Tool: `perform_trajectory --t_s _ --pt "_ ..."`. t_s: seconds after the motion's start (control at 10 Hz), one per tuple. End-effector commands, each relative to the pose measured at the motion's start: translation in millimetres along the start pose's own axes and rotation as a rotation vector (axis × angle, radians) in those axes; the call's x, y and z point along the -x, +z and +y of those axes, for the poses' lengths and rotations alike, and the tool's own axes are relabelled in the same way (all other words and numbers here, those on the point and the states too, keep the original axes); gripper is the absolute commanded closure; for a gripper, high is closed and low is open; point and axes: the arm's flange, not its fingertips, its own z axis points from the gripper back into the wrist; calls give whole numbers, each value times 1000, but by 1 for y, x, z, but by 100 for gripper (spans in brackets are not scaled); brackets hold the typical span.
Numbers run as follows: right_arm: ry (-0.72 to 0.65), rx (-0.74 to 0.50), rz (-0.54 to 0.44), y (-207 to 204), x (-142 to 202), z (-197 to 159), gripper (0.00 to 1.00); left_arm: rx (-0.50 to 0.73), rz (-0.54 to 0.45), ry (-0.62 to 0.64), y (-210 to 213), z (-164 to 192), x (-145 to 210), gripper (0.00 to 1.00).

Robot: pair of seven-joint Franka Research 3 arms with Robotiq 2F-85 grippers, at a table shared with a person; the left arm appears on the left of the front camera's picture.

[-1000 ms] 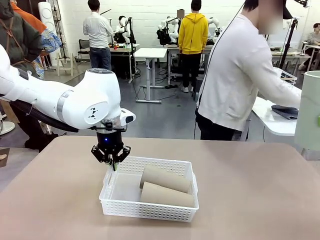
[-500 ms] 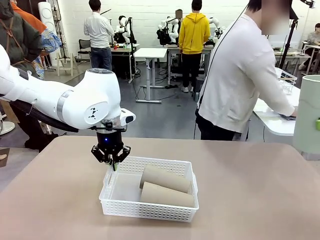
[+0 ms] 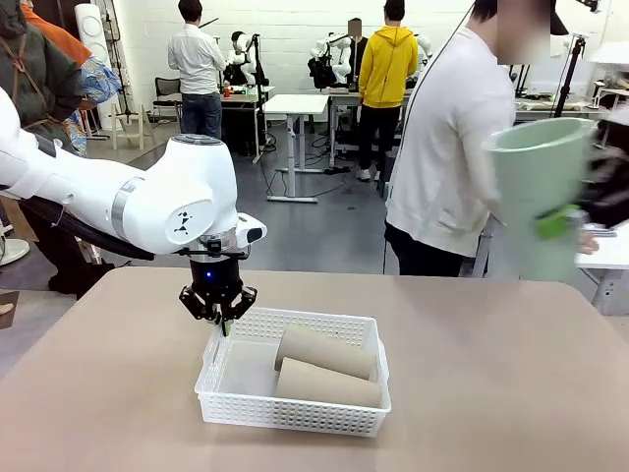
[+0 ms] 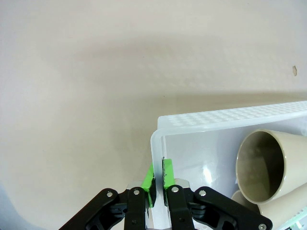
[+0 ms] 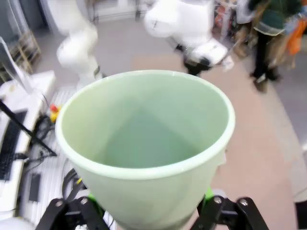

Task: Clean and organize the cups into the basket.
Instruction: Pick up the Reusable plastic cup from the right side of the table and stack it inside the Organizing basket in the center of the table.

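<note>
Surface: plain tan table (image 3: 491,374). Left of centre on it, a white basket (image 3: 295,415).

Contents: far brown cup (image 3: 326,350) and near brown cup (image 3: 329,384), on their sides, touching.

Left gripper (image 3: 224,321): pads pinched together on the basket's far-left rim.

Right gripper (image 5: 148,211): fingers spread wide around the green cup (image 3: 541,197), which is held in the air above the table's right edge.

Room: workshop with a grey floor and white tables. People stand at the back, and a person in a white top (image 3: 447,147) is at the far edge.

Hard to make out: the green cup is blurred, and the arm behind it is hidden.
</note>
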Motion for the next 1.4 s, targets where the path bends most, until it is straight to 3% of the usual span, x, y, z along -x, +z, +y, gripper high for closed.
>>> perform_trajectory --t_s 0.0,0.4,0.9,1.3 --pt "24 -112 241 -46 -47 -43 16 -1 -7 1 2 -1 -1 100" --pt "-6 -267 552 -178 -88 -79 16 -1 -7 1 2 -1 -1 100" --pt "-22 -302 617 -266 -85 -105 16 -1 -7 1 2 -1 -1 100" --pt "-10 -331 593 -279 -74 -106 16 -1 -7 1 2 -1 -1 100"
